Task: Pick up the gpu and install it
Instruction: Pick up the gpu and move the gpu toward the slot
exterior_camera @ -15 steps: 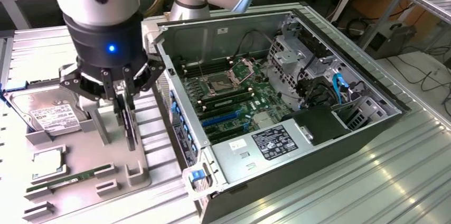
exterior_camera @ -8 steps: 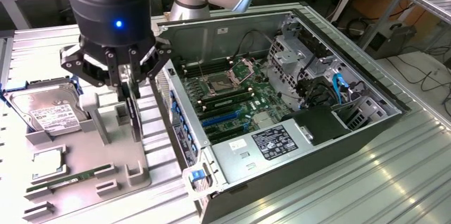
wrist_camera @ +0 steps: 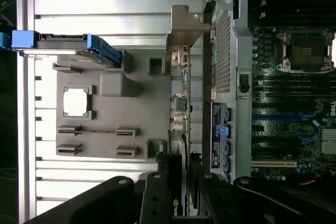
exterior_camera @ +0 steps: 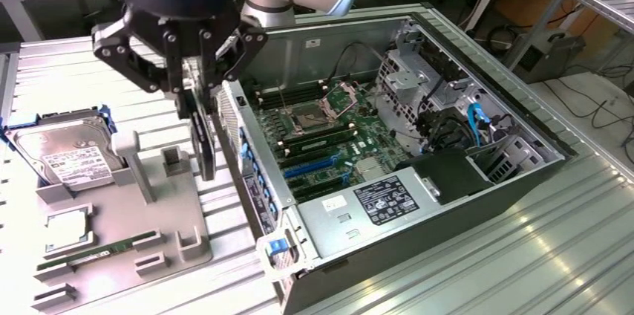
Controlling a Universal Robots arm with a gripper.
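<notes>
Over the ribbed metal bench (exterior_camera: pixel 554 255), my gripper (exterior_camera: pixel 196 88) pinches the slim dark gpu card (exterior_camera: pixel 205 144), hanging between grey holder tray (exterior_camera: pixel 148 218) and open black computer case (exterior_camera: pixel 495 203): the carrying step, I judge, needing careful alignment over a blue slot (exterior_camera: pixel 312 166).

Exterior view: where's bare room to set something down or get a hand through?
Free: ribbed table beside the case, exterior view's lower right; tray middle, between hard drive and RAM. Crowded: gap between tray and case, where the tool holds the gpu.
</notes>
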